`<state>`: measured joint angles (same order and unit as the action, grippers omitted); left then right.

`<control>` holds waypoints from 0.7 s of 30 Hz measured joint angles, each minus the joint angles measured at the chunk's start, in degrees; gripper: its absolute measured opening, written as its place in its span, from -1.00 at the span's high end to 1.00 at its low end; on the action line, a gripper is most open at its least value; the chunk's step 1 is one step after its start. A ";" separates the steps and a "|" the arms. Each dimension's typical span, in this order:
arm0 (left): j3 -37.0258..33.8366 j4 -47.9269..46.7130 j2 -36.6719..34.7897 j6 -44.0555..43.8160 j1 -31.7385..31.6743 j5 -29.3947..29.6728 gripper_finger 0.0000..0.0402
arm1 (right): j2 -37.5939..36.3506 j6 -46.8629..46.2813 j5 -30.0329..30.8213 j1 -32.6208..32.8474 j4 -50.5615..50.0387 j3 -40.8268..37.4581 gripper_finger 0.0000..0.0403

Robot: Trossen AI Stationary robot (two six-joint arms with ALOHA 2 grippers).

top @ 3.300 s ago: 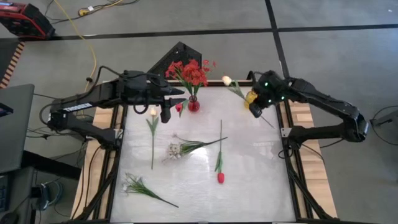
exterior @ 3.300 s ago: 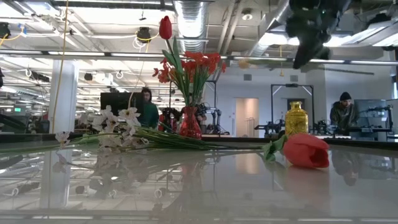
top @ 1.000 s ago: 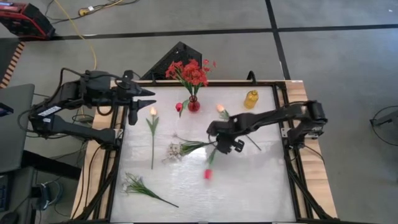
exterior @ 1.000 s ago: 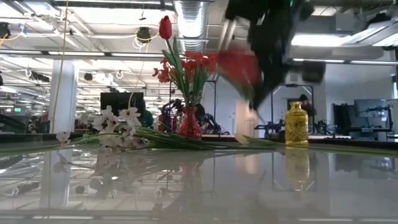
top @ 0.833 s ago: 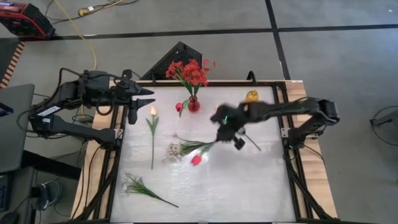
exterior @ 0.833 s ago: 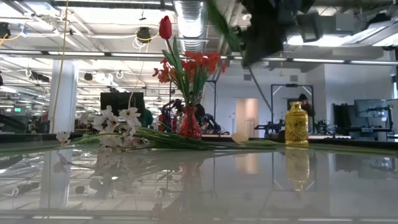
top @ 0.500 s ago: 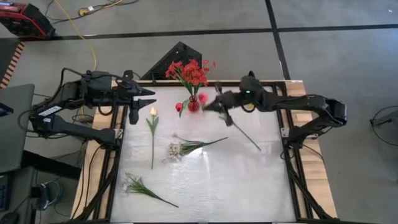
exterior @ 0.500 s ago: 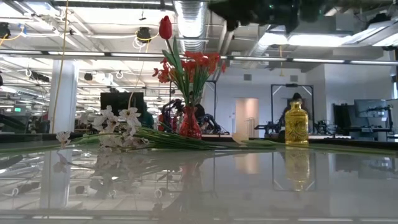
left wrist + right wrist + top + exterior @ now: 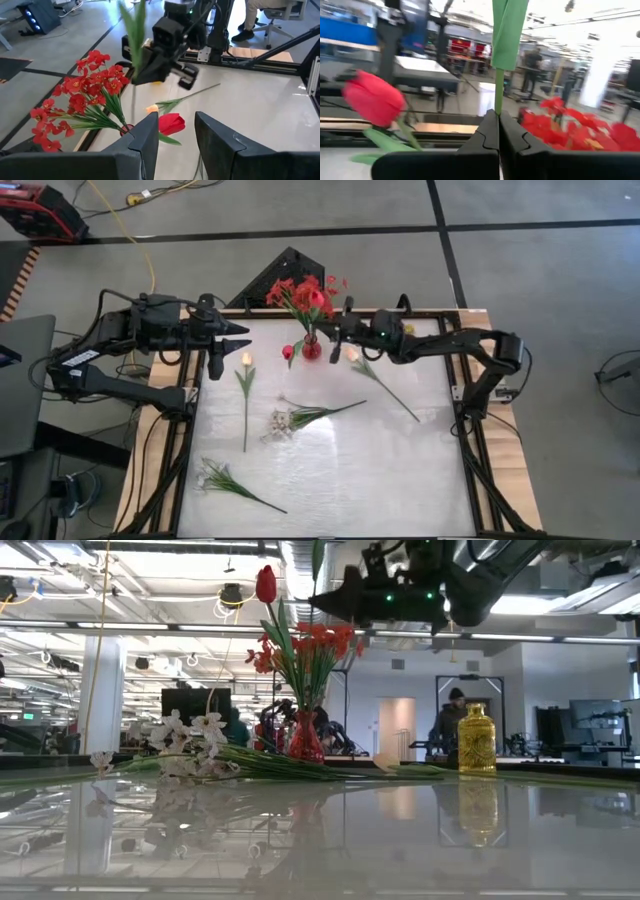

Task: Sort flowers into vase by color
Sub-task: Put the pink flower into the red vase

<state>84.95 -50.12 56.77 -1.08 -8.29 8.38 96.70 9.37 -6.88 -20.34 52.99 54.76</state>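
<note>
The right end effector (image 9: 336, 330) is clamped on a thin green stem (image 9: 498, 95) standing roughly upright, just beside the red bouquet (image 9: 305, 298) in the red vase (image 9: 311, 347) at the worktop's (image 9: 400, 470) far edge. The left end effector (image 9: 232, 340) hangs open near a cream tulip (image 9: 245, 390), whose stem lies lengthwise, bloom toward the far edge.

At the table's (image 9: 420, 470) far edge a vase (image 9: 311, 348) holds a bunch of flowers (image 9: 303, 297), with a second vase (image 9: 476, 741) to its right. The right gripper (image 9: 335, 320) hangs above the first vase, pinching a stem (image 9: 498, 95). The left gripper (image 9: 232, 336) waits left of it. Loose flowers (image 9: 300, 416) lie mid-table and another spray (image 9: 225, 479) lies nearer the front left.
</note>
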 joint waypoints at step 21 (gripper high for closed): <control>0.00 -0.22 0.72 -1.97 0.02 0.00 0.42 | 7.68 -1.86 4.14 -0.35 4.15 0.02 0.92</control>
<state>84.95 -50.34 57.49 -3.05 -8.27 8.38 104.38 7.51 -2.74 -20.68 57.15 54.78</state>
